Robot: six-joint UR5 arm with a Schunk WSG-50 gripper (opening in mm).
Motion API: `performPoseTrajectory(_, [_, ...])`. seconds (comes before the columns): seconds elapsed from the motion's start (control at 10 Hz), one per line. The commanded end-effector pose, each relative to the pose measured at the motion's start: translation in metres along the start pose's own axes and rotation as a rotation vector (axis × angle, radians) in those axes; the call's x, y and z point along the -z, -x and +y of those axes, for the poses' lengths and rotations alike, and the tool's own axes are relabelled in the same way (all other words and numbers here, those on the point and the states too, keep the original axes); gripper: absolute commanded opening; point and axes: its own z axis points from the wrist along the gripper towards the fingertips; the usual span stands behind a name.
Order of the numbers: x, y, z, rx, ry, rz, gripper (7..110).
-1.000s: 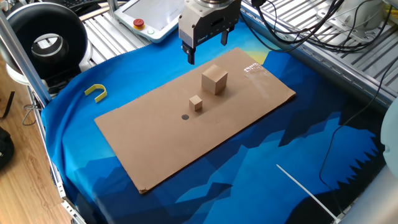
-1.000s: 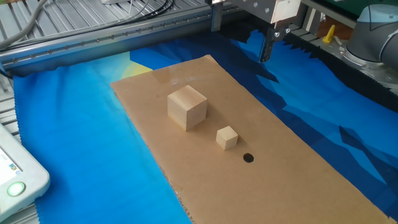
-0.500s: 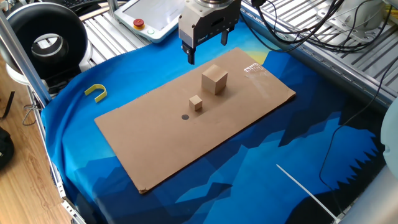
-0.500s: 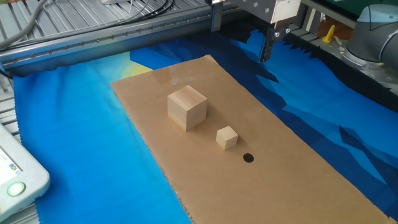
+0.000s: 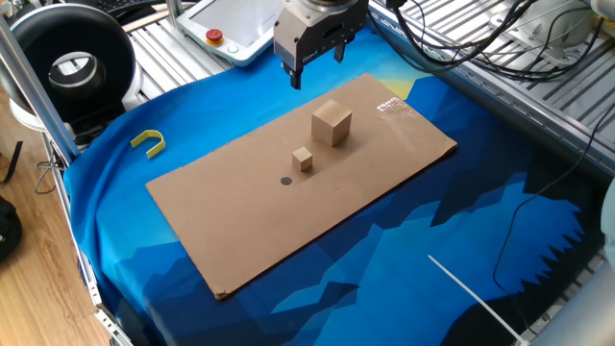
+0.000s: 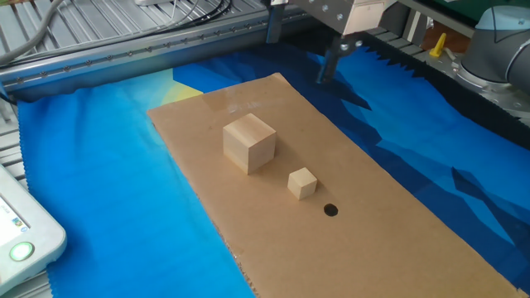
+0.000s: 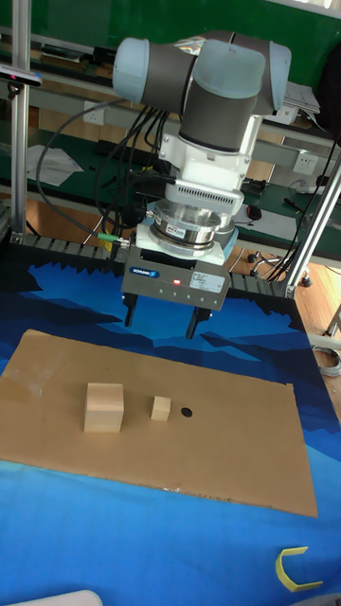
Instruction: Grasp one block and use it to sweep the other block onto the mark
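The larger light-brown cube (image 5: 332, 123) (image 6: 248, 142) (image 7: 104, 407) stands on the cardboard sheet (image 5: 384, 163). The tiny tan cube (image 5: 304, 159) (image 6: 302, 183) (image 7: 160, 408) sits a short gap from it. Just beyond the tiny cube is the small dark dot (image 5: 285, 180) (image 6: 330, 209) (image 7: 186, 412); cube and dot are apart. My gripper (image 5: 317, 65) (image 6: 300, 50) (image 7: 160, 318) hangs open and empty in the air over the sheet, above both cubes and touching neither.
A whitish tape patch (image 5: 389, 105) marks one corner of the sheet. A yellow U-shaped piece (image 5: 148, 142) lies on the blue cloth. A white pendant with a red button (image 5: 235, 29), a black round device (image 5: 72, 67) and cables (image 5: 461, 38) ring the table.
The gripper has shifted a little across the sheet, toward the white pendant's side, still open. The cubes have not moved.
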Motion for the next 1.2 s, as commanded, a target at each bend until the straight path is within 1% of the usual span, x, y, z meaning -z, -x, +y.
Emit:
performPoseTrajectory(0.0, [0.000,0.004,0.000,0.009,-0.003,-0.020,7])
performPoseTrajectory(0.2, [0.000,-0.003,-0.003,0.036,-0.016,0.008,7])
performPoseTrajectory(0.7, [-0.003,-0.011,-0.008,0.077,-0.019,0.035,7])
performPoseTrajectory(0.8, [-0.004,-0.013,-0.007,0.087,-0.013,0.041,7])
performPoseTrajectory(1.0, [-0.010,-0.019,0.000,0.105,0.050,0.047,7])
performPoseTrajectory(1.1, [-0.012,-0.021,0.000,0.108,0.064,0.046,7])
